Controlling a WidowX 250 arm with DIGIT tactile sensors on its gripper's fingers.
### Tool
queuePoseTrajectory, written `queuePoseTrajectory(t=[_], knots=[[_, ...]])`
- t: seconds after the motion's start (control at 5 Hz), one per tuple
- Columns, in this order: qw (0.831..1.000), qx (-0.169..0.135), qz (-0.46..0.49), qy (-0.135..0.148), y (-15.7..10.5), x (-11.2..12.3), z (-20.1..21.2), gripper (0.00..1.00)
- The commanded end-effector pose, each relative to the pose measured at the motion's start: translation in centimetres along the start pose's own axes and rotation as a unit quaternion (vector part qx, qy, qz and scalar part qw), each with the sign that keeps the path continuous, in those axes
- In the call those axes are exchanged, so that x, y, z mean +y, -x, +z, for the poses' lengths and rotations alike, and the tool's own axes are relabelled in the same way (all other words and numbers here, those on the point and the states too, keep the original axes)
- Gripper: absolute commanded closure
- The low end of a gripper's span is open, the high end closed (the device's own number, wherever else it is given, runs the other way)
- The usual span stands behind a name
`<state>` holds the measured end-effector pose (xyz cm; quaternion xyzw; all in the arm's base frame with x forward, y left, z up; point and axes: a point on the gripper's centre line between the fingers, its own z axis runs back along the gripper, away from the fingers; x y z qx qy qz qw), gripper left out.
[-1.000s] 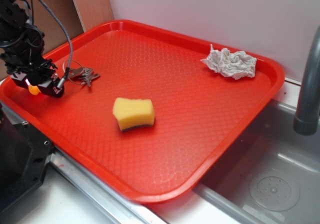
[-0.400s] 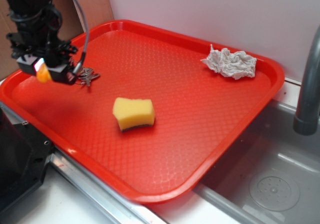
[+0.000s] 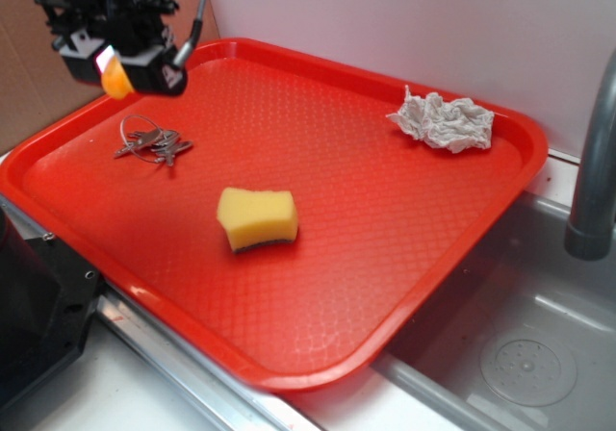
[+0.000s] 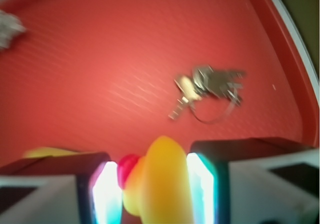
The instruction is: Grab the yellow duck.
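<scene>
Completion of the task is judged to be near, since the yellow duck [image 4: 160,181] is seen clamped between the two pads of the end effector [image 3: 117,77]. In the wrist view the duck is pressed on both sides by the lit pads [image 4: 200,184], with its red beak showing toward the left pad. In the exterior view the end effector is held above the far left corner of the red tray [image 3: 404,335], well clear of the tray's surface, and a small yellow-orange shape can be made out at its tip. The duck is therefore carried in the air and is touching nothing on the tray.

A bunch of keys [image 3: 152,144] is left lying on the tray below and a little in front of the end effector. The yellow sponge [image 3: 257,218] sits untouched near the middle of the tray, and a crumpled paper towel [image 3: 443,120] lies at the far right corner. A sink [image 3: 520,354] is seen beside the tray on the right.

Grasping appears to be done and the lift accomplished. Little is judged to remain beyond keeping the hold secure; because the duck is small and rounded, slippage from between the pads is the main risk to be watched.
</scene>
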<state>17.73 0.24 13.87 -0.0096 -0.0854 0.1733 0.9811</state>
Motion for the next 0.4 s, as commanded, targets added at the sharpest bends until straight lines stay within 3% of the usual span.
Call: queuePoseTrajectory(t=[0.0,0.2], knots=[[0.999,-0.049,0.002,0.017,-0.72,-1.92,5.49,1.00],[0.999,-0.043,0.011,0.029,-1.29,-1.53,5.29,1.00]])
